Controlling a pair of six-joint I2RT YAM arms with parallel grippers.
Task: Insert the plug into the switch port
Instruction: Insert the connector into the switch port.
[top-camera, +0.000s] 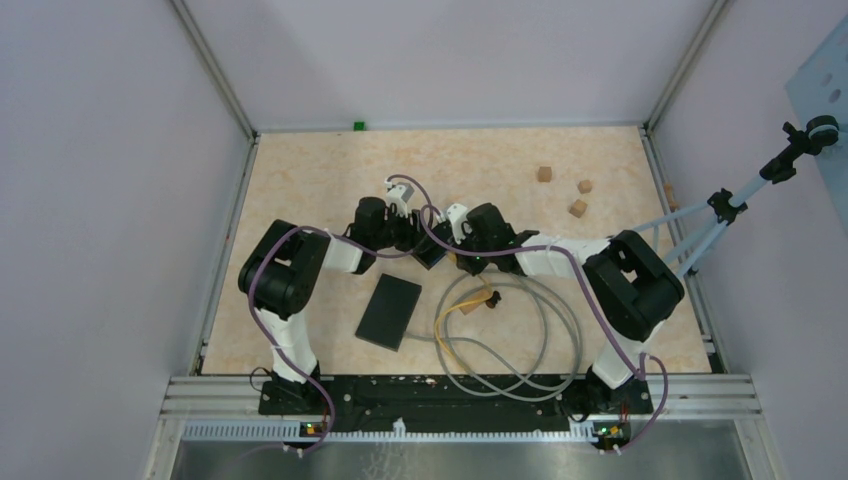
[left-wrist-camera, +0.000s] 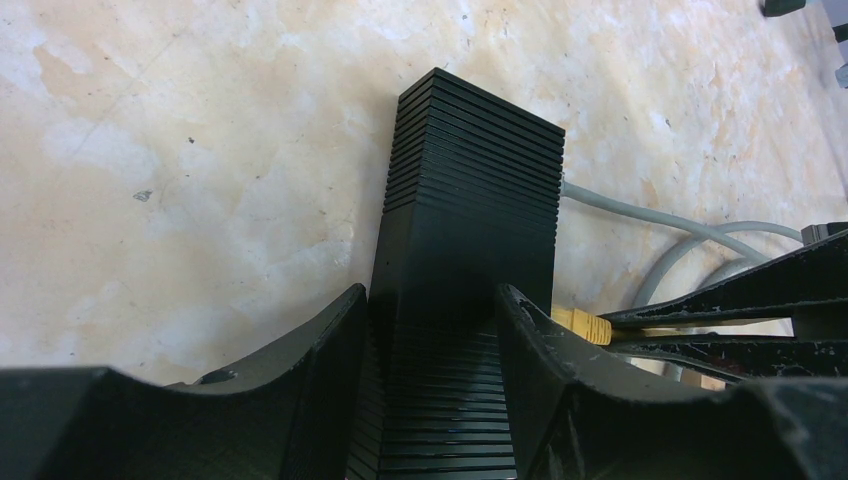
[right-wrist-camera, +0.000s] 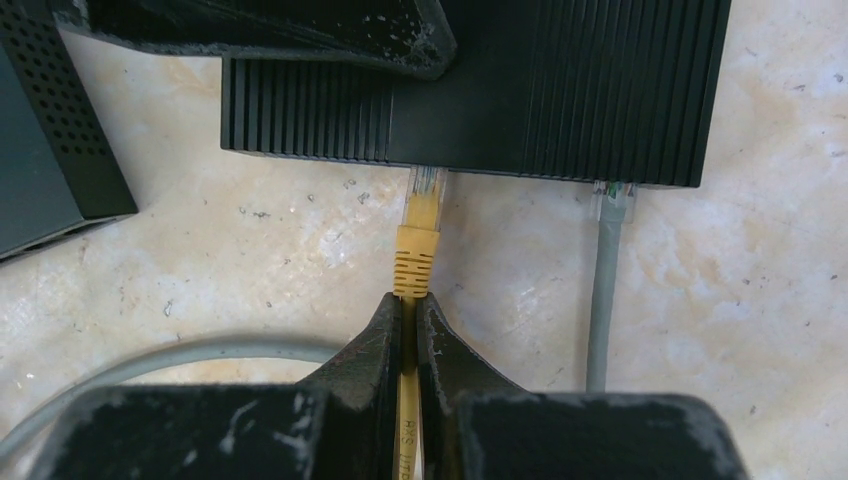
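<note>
Right wrist view: the right claw (right-wrist-camera: 411, 305) is pinched almost fully closed on a thin yellow network cable (right-wrist-camera: 410, 420), just behind the yellow-booted clear plug (right-wrist-camera: 418, 235). The plug points straight at the long side of the black ribbed switch box (right-wrist-camera: 560, 100), and its clear tip meets the box's lower edge at a port. How deep it sits cannot be told. Further right along the same side, a grey round cable (right-wrist-camera: 603, 290) is already seated with its own clear plug (right-wrist-camera: 612, 195). A second black perforated box (right-wrist-camera: 50, 130) lies apart at the left edge.

From the left wrist, the left claw (left-wrist-camera: 432, 300) stands about half open, with both fingers over the switch box (left-wrist-camera: 470, 200), not gripping it. The yellow plug (left-wrist-camera: 580, 325) shows beside the right-hand finger.

From the top camera, both claws meet mid-way across the beige marbled desk (top-camera: 300, 180). The flat second box (top-camera: 389, 311) lies just nearer the bases, and the grey cable (top-camera: 540, 350) loops beside it. Three small wooden cubes (top-camera: 578, 207) sit well apart towards the far right.
</note>
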